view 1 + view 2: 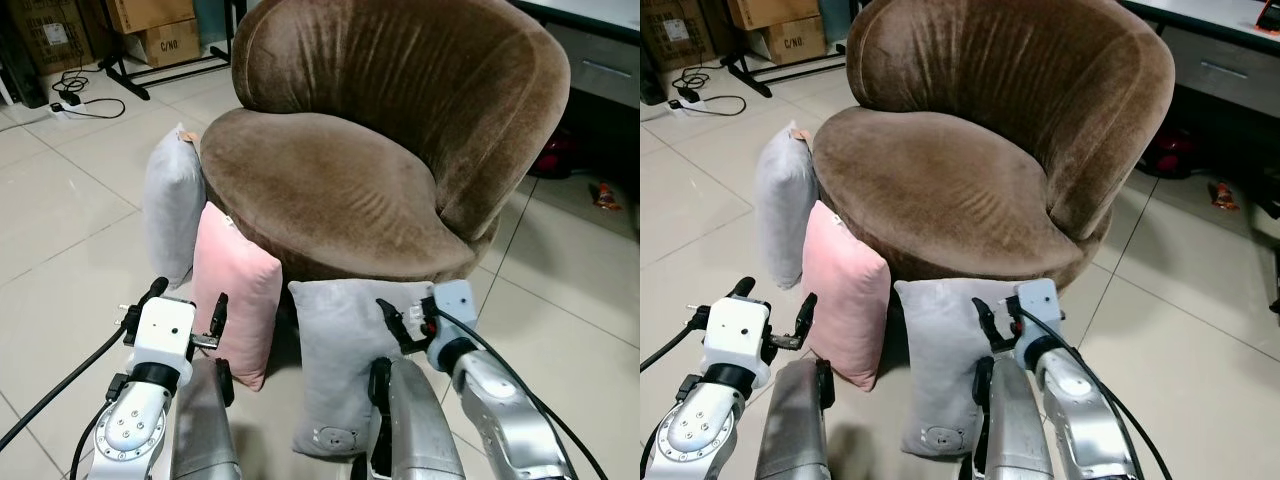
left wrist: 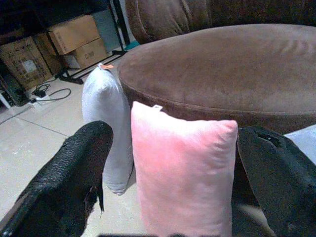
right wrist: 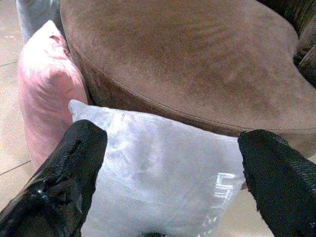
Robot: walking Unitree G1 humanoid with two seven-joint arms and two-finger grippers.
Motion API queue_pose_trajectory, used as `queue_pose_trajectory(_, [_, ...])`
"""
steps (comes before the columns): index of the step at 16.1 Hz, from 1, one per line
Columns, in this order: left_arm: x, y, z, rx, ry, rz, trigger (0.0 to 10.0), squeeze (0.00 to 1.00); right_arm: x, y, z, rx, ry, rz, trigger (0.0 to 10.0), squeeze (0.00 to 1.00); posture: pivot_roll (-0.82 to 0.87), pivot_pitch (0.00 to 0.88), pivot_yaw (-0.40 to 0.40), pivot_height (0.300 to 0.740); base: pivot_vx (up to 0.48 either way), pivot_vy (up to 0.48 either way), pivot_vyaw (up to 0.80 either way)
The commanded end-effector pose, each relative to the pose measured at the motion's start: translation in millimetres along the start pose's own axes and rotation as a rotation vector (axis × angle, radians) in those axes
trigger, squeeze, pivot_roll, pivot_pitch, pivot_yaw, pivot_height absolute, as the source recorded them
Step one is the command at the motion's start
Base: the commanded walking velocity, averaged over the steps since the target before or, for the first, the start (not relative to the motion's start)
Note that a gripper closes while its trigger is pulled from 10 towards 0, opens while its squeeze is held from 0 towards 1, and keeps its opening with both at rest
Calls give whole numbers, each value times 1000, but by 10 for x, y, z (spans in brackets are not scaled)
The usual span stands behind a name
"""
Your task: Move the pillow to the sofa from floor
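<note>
Three pillows stand on the tiled floor, leaning against a round brown sofa chair (image 1: 340,180): a grey pillow (image 1: 172,205) at its left, a pink pillow (image 1: 236,292) beside that, and a light grey pillow (image 1: 345,365) in front. My left gripper (image 1: 190,295) is open just short of the pink pillow (image 2: 182,158), whose top edge sits between the fingers (image 2: 74,173) in the left wrist view. My right gripper (image 1: 405,318) is open at the top edge of the light grey pillow (image 3: 158,168). Neither gripper holds anything.
Cardboard boxes (image 1: 160,30) and a black stand (image 1: 150,78) are at the back left, with a power strip and cables (image 1: 72,100) on the floor. A grey cabinet (image 1: 600,65) stands at the back right, with a red object (image 1: 555,155) below it.
</note>
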State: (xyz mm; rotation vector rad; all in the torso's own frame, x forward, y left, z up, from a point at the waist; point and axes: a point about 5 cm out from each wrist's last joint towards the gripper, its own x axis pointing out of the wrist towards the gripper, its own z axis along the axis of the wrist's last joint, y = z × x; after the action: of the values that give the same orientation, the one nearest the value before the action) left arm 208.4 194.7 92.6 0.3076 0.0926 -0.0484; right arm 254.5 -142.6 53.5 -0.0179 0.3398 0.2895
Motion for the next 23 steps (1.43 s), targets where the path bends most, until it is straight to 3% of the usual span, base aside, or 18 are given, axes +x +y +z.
queue_pose_trajectory(1, [0, -2, 34, 16, -12, -11, 10000, 0, 17, -42, 23, 19, -6, -16, 10000, 1000, 62, 0, -80, 465, 0, 0, 0])
queue_pose_trajectory(7, [8, 15, 40, 32, -13, -25, 10000, 0, 55, -17, 52, 112, -32, -38, 10000, 996, 63, 3, -64, 455, 0, 0, 0])
queue_pose_trajectory(8, [13, 7, 41, 32, -13, -30, 10000, 0, 42, -29, 41, 121, -33, -50, 10000, 529, 60, 5, -59, 445, 0, 0, 0])
queue_pose_trajectory(11, [17, -8, 39, 33, -12, -39, 10000, 0, 15, -32, 7, 121, -24, -53, 10000, 506, 57, 8, -57, 415, 0, 0, 0])
queue_pose_trajectory(14, [9, -12, 32, 33, -10, -43, 10000, 0, 10, -18, 9, 106, -29, -54, 10000, 8, 56, 6, -60, 380, 0, 0, 0])
queue_pose_trajectory(15, [7, -13, 31, 33, -9, -44, 10000, 0, 18, -9, 21, 115, -33, -44, 10000, 4, 57, 5, -61, 380, 0, 0, 0])
queue_pose_trajectory(16, [6, -14, 32, 33, -9, -45, 10000, 0, 22, -4, 28, 118, -37, -37, 10000, 725, 57, 4, -62, 380, 0, 0, 0])
queue_pose_trajectory(17, [3, -15, 34, 34, -10, -47, 10000, 0, 32, 10, 54, 138, -55, -20, 10000, 1000, 57, 4, -63, 380, 0, 0, 0])
queue_pose_trajectory(19, [2, -9, 40, 36, -12, -49, 10000, 0, 56, 35, 83, 140, -70, 3, 10000, 1000, 58, 7, -61, 380, 0, 0, 0])
queue_pose_trajectory(23, [5, 63, 83, 43, -34, -86, 10000, 0, 399, 310, 186, 67, -35, 106, 10000, 1000, 80, 42, -58, 380, 0, 0, 0])
